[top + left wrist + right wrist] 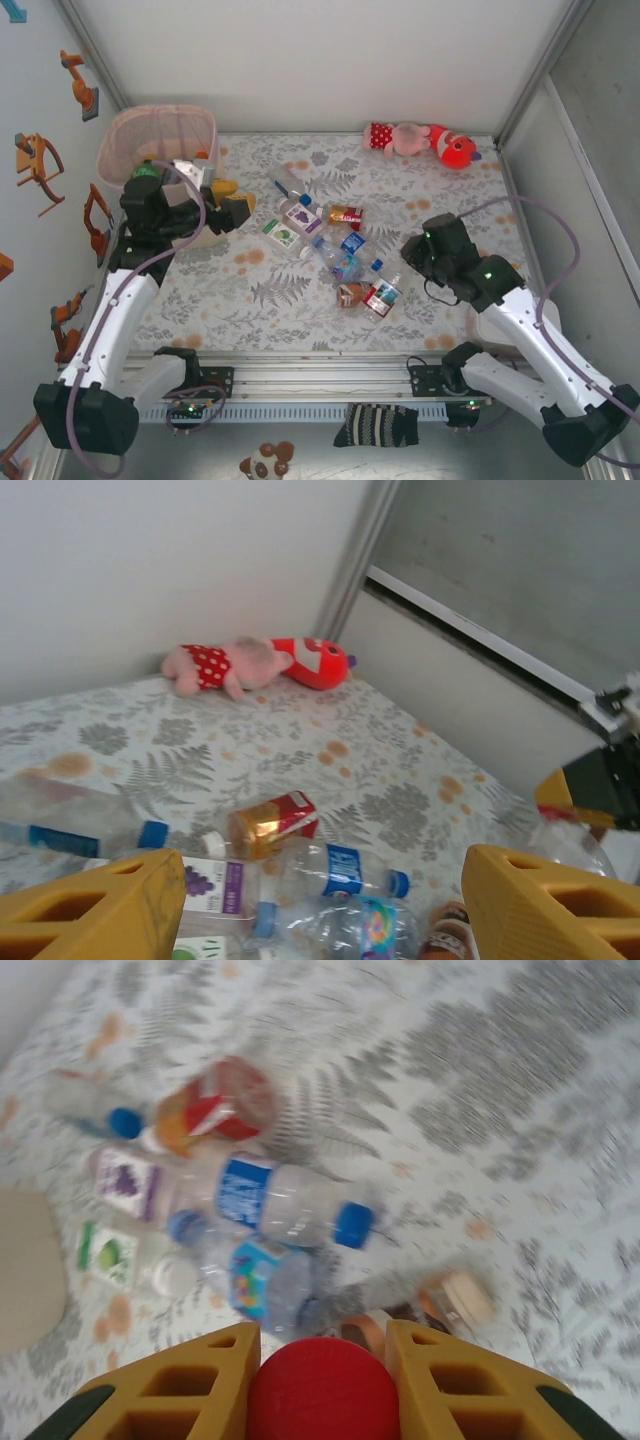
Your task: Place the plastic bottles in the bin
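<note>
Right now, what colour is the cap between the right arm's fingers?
Red. The cap sits between the right fingers, clearest in the right wrist view.

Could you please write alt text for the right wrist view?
The right pincer grips a red bottle cap between yellow fingers. Beyond it, several plastic bottles lie jumbled on a leaf-patterned tablecloth.
</note>
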You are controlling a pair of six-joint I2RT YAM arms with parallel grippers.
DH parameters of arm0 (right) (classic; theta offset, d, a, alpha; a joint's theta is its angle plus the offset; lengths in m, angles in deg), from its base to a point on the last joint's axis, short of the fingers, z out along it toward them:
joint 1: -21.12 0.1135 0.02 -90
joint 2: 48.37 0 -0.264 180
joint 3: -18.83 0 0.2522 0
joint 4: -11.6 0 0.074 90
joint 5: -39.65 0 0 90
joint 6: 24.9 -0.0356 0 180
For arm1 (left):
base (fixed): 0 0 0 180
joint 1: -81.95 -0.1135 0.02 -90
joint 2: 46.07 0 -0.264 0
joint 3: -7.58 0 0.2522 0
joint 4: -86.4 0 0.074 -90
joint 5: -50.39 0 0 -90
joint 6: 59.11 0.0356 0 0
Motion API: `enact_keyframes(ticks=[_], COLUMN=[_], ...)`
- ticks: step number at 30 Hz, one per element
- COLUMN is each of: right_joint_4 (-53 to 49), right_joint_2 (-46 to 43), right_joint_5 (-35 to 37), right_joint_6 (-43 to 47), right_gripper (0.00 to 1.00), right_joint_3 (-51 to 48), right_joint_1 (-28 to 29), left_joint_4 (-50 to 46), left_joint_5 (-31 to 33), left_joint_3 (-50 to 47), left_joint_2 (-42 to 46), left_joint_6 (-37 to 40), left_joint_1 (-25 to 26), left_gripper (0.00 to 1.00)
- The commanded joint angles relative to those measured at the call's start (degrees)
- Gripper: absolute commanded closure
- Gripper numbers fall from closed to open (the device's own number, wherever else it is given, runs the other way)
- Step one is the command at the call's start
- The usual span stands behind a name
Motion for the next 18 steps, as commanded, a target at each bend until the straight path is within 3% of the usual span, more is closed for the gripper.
enact_keyframes(ticks=[1,5,18], right_joint_4=[6.8,17.48,39.87], right_joint_2=[0.62,1.26,-1.7], right_joint_5=[-4.75,-15.09,-37.7], right_joint_6=[16.54,24.62,39.74], right_gripper=[0.94,1.0,1.0], right_joint_3=[4.03,6.09,6.45], right_joint_1=[0.4,0.39,0.47], left_joint_4=[-0.02,3.17,8.4], left_joint_5=[-0.11,-0.21,2.71], left_joint_3=[1.36,1.51,6.94], left_joint_2=[-0.01,-0.83,-9.97], left_joint_6=[-1.52,-3.01,-5.54], left_joint_1=[4.15,10.48,30.57], left_gripper=[0.27,0.27,0.24])
